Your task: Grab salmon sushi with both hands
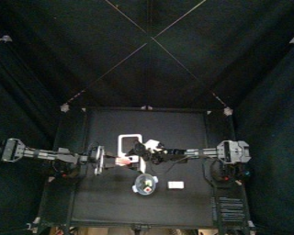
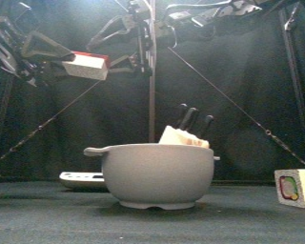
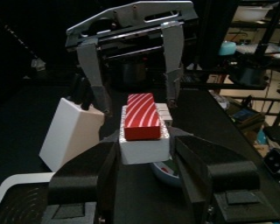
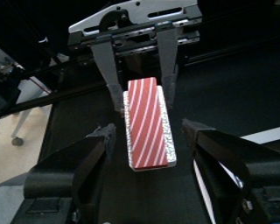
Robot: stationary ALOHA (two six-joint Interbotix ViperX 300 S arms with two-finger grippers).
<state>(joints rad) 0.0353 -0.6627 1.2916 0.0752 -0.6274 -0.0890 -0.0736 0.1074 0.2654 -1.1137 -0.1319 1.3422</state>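
Sushi position: the salmon sushi (image 3: 143,122), a small white rice block under a red slab with pale stripes, hangs in the air high above the black table (image 2: 41,224), up and to the left of the grey round bowl (image 2: 155,172) in the front view.
Left gripper: the left gripper (image 3: 145,147) is closed on one end of the salmon sushi, its two black jaws pressing the white sides and carrying the piece.
Right gripper: the right gripper (image 4: 149,131) faces it from the other side with its jaws spread almost as wide as they go; they straddle the free end, with a clear gap on each side, and grip nothing.
Done: pick-up and lift by one arm, and lining up of the second arm around the piece.
Left to do: by my reading, only the right jaws' closing on the free end, so that both arms hold it.
Progress: near the end, one closing move short.
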